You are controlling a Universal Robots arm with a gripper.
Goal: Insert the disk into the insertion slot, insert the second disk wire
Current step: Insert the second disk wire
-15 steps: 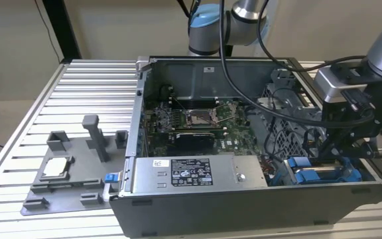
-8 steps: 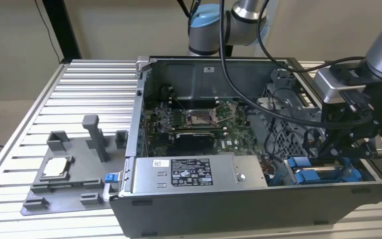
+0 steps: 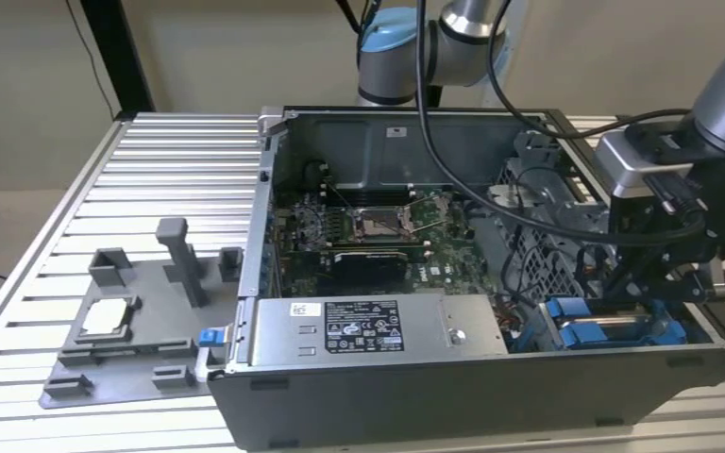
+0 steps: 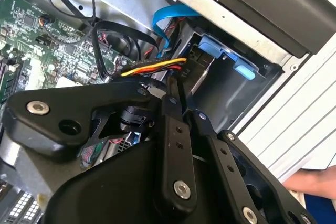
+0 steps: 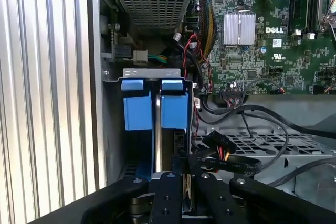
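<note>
Gripper point(image 5: 185, 182), fingers nearly together, pinching a black connector point(image 4: 176, 85) on the wire point(image 4: 152, 67). Directly ahead, the disk point(image 5: 157, 109) sits in the slot point(image 5: 152, 73). Step in hand: wire insertion; it calls for squaring the plug to the disk's socket.

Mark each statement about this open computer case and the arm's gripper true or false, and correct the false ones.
1. The black gripper sits over the grey metal drive cage with blue plastic fittings. True.
2. The silver power supply box with a black label lies outside the case on the slatted table. False: it sits inside the grey computer case.
3. A bundle of yellow, red and black wires runs close by the gripper in the second wrist view. True.
4. The grey fixture tray is on the exterior view's right of the case. False: it is on the exterior view's left.
</note>
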